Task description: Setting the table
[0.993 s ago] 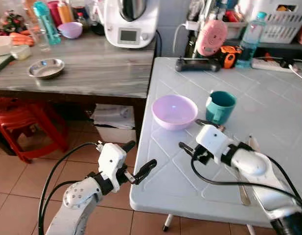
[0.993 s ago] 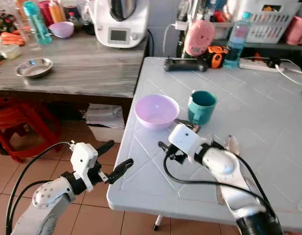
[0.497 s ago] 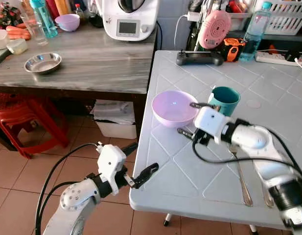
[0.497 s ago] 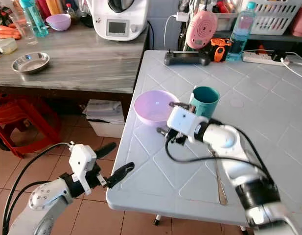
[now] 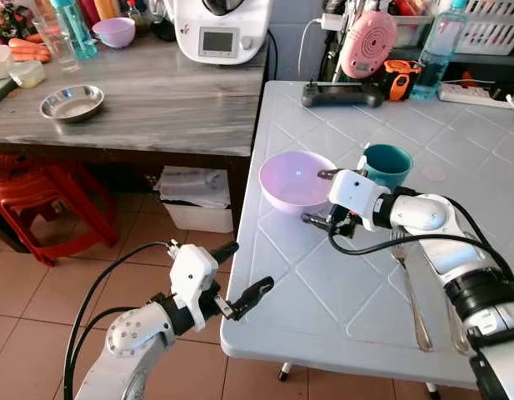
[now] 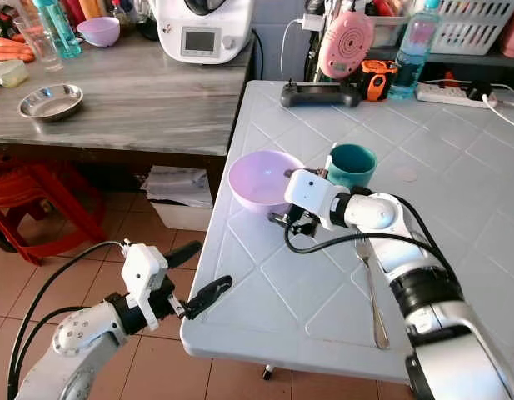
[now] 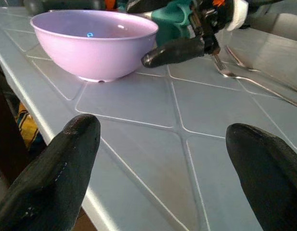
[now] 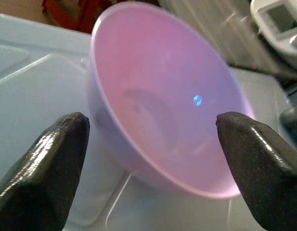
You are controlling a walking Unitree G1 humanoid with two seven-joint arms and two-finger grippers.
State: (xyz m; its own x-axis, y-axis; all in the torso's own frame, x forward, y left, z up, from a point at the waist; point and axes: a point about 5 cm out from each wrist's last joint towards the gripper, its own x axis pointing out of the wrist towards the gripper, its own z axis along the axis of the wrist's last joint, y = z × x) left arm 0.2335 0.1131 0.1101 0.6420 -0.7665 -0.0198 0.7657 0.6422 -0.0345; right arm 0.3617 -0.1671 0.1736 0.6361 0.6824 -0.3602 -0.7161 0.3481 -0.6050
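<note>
Bowl [image 5: 295, 180], cup [image 5: 383, 165] and cutlery [image 5: 409, 279] already lay on your table [image 5: 323, 275]; your right gripper [image 5: 323, 198], released and empty, flanked the bowl, placement apparently unfinished; left gripper [image 5: 240, 273] hung spread.

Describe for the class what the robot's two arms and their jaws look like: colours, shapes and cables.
Both arms are silver and rounded, each ending in a white boxy wrist block that carries two long black fingers. The left gripper has a round silver joint with small holes behind it and black cables looping beside it. The right gripper has a smooth bulbous silver forearm, a black band, and a black cable curving beneath it.
</note>
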